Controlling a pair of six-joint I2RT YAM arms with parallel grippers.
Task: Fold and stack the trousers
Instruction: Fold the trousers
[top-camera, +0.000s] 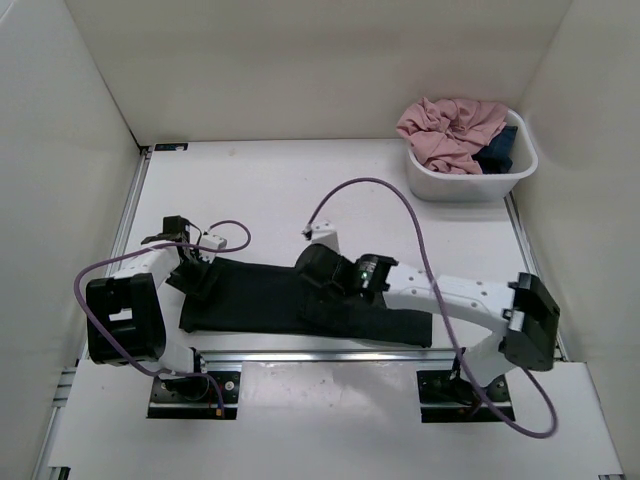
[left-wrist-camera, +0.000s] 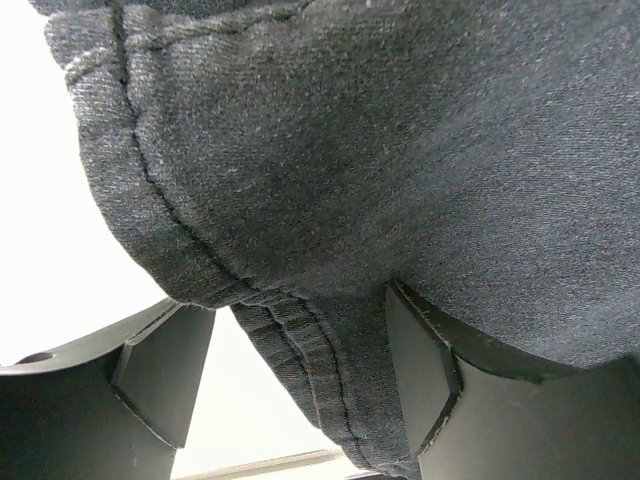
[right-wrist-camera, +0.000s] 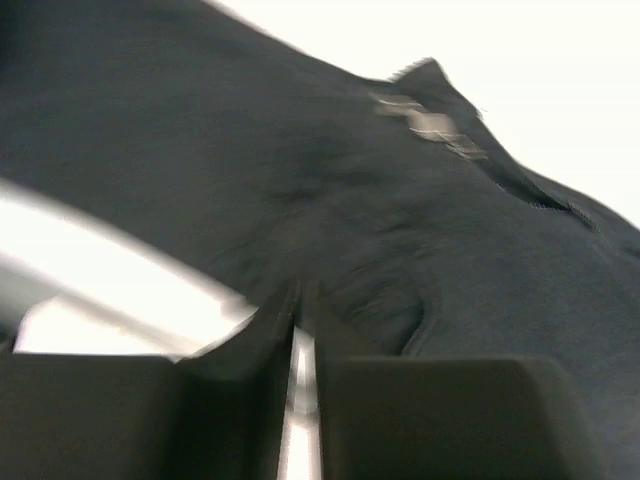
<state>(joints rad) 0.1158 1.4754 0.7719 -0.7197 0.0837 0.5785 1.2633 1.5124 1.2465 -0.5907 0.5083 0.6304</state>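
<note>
The left gripper (left-wrist-camera: 290, 305) has its jaws released and wide apart astride a seamed edge of the black trousers (top-camera: 260, 295), apparently poised to pinch it for folding. The right gripper (right-wrist-camera: 297, 300) is clenched shut above mid-garment; whether it holds cloth is unclear. The trousers lie lengthwise along the near rail (top-camera: 320, 355), with bare table (top-camera: 260, 190) beyond, towards the white tub (top-camera: 460, 188).

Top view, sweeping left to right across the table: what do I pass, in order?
left gripper → right gripper → pink garment → dark blue garment. The trousers span both grippers, so they are left unranked.
</note>
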